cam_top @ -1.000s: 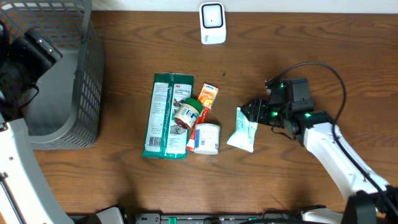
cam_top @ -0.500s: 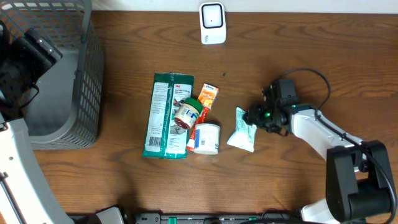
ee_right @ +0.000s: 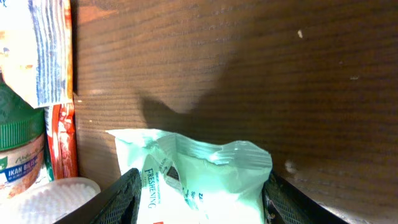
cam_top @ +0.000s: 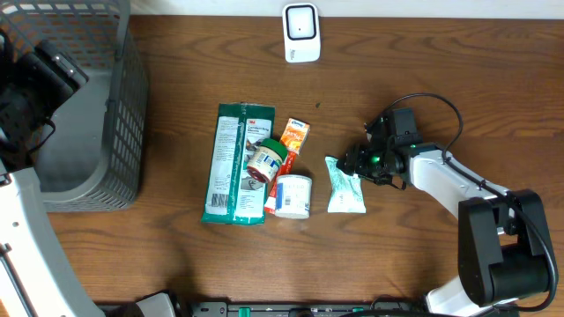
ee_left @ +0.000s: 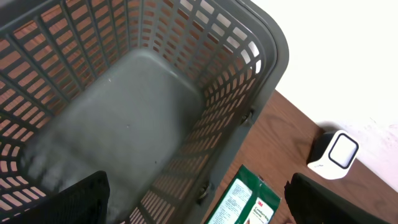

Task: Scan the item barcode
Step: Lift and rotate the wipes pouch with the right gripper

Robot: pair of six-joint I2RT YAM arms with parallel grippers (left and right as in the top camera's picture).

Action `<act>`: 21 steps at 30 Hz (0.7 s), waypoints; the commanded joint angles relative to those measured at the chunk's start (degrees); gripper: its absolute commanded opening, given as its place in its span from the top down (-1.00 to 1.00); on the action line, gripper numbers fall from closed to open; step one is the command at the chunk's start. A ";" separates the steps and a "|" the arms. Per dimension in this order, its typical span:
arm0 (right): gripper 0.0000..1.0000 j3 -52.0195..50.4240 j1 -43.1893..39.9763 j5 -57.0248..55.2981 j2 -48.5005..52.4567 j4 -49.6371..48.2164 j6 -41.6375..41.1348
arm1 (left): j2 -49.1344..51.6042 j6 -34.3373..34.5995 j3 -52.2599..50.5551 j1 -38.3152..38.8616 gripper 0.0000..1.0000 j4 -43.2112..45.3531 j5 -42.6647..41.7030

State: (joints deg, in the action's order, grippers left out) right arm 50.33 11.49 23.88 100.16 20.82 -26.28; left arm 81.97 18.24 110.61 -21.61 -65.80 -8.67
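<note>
A mint-green packet (cam_top: 345,187) lies on the brown table, right of the pile of goods. My right gripper (cam_top: 354,163) is at the packet's upper end. In the right wrist view both black fingers (ee_right: 121,199) straddle the crinkled packet (ee_right: 205,174), and the gripper (ee_right: 199,199) is still part open. The white barcode scanner (cam_top: 300,33) stands at the table's far edge. My left gripper (ee_left: 198,199) hangs open over the grey basket (ee_left: 261,56) with nothing between its fingers.
The grey mesh basket (cam_top: 123,106) fills the far left. Mid-table lie a long green 3M pack (cam_top: 236,163), a green-lidded jar (cam_top: 264,161), an orange sachet (cam_top: 295,136) and a white tub (cam_top: 293,195), close to the packet's left side.
My right gripper has closed in on the packet's top end. The packet has swung from a tilt to nearly straight, its lower end shifted right. The left arm has not moved.
</note>
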 commanded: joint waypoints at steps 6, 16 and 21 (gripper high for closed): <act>0.06 -2.49 0.50 -3.45 3.58 6.86 3.23 | 0.04 0.50 0.11 -0.24 -0.76 -0.11 0.11; 0.98 -1.64 -3.98 0.37 0.98 9.05 3.19 | 0.04 0.50 0.11 -0.24 -0.76 -0.11 0.11; 0.78 -1.62 -9.51 3.58 -5.73 12.87 2.73 | 0.04 0.50 0.11 -0.24 -0.77 -0.11 0.11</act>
State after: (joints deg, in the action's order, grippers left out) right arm 49.56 4.91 27.79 98.54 32.08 -23.40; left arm 81.97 18.24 110.61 -21.61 -65.80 -8.67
